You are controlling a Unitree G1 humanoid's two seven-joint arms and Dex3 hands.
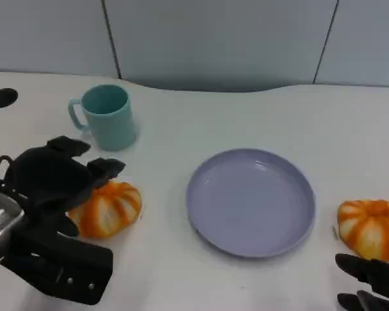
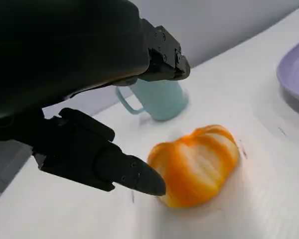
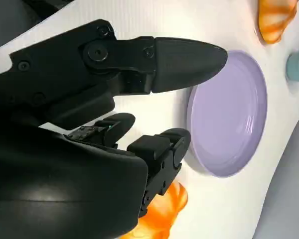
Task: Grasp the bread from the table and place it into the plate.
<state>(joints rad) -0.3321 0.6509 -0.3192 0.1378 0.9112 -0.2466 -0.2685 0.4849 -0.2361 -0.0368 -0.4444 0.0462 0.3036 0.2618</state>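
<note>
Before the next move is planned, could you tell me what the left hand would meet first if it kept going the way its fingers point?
Probably the nearby bread: the left hand has open fingers aimed at it, one tip almost touching.

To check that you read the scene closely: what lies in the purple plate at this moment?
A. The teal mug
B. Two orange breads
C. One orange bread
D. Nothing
D: the purple plate is bare, with one orange bread by the left hand and the other bread on the table to the plate's right.
</note>
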